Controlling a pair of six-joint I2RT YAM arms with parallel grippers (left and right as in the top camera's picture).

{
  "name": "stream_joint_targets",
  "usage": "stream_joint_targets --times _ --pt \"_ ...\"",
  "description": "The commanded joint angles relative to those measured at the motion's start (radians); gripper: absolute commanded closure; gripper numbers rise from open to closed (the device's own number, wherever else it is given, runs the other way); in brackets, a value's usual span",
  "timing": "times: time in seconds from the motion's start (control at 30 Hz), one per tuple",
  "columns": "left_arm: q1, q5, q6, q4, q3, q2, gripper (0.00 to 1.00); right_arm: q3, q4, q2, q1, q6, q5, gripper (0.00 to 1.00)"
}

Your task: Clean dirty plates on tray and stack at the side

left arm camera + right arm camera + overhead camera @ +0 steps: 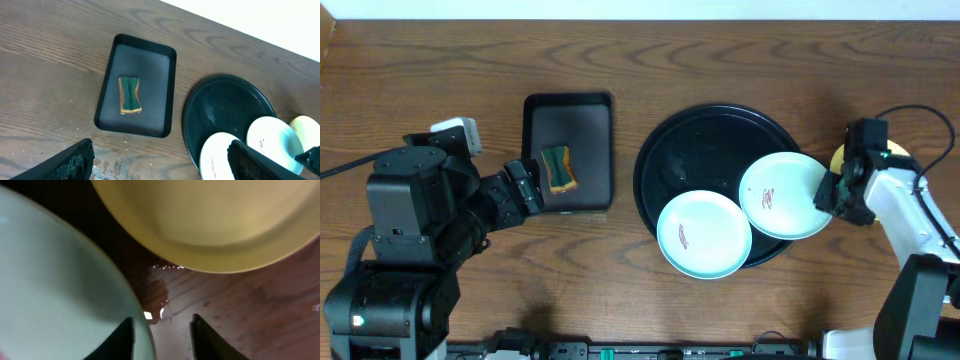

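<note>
Plates sit toward the right side of the table (420, 80). The round tray (705, 135) lies right of centre and carries the two mint ones. The nearer mint plate (704, 234) rests on the tray's near rim and hangs over it toward the near edge, a red smear showing on its left half. The other mint plate (785, 195) lies on the tray's right side, overhanging the rim toward the right edge, and overlaps the first plate; it too has a red smear near its middle. The yellow plate (837, 158) is off the tray, just beside its right rim, and overhead I see only a sliver of it behind the arm. My right gripper (830, 195) is at the right-hand rim of that second mint plate. On the right wrist camera its fingers (210, 340) are parted, with the mint rim reaching into the gap from the left; I cannot tell whether either finger touches it. The same view shows the yellow plate filling the top and a small wet patch (160, 292) on the wood between the two plates. Left of the round tray lies a rectangular tray (567, 115) holding a green and orange sponge (558, 168) near its left side. My left gripper (525, 185) hovers at that tray's left rim, spread wide and holding nothing.
</note>
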Motion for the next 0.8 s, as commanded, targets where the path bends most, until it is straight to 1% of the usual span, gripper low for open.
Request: stream_joint_targets --times 0.0,0.03,0.07,0.1,0.27,0.33,0.37,0.4,0.47,0.57,0.77 --pt "0.005 -0.002 0.006 -0.002 0.005 0.000 0.14 -0.035 0.063 0.001 0.003 -0.006 -0.034 0.83" --pt "0.005 -0.002 0.006 -0.002 0.005 0.000 0.14 -0.036 0.076 0.001 0.003 -0.015 -0.057 0.89" --pt "0.005 -0.002 0.006 -0.002 0.005 0.000 0.14 -0.036 0.086 0.001 0.003 -0.023 -0.074 0.97" --pt "0.005 -0.002 0.006 -0.002 0.005 0.000 0.14 -0.033 0.093 -0.001 0.003 -0.025 -0.093 0.99" --pt "0.005 -0.002 0.006 -0.002 0.005 0.000 0.14 0.023 0.109 -0.034 0.011 -0.037 -0.164 0.99" --pt "0.005 -0.002 0.006 -0.002 0.005 0.000 0.14 0.048 0.144 -0.054 0.018 -0.036 -0.257 0.99" --pt "0.005 -0.002 0.006 -0.002 0.005 0.000 0.14 0.058 0.186 -0.061 0.027 -0.036 -0.352 0.99" --pt "0.005 -0.002 0.006 -0.002 0.005 0.000 0.14 0.060 0.217 -0.061 0.036 -0.036 -0.404 0.99" --pt "0.005 -0.002 0.006 -0.002 0.005 0.000 0.14 0.060 0.271 -0.058 0.066 -0.018 -0.472 0.99" --pt "0.005 -0.002 0.006 -0.002 0.005 0.000 0.14 0.058 0.315 -0.033 0.132 0.026 -0.427 0.99" --pt "0.005 -0.002 0.006 -0.002 0.005 0.000 0.14 0.058 0.405 0.094 0.270 0.160 -0.225 0.99"
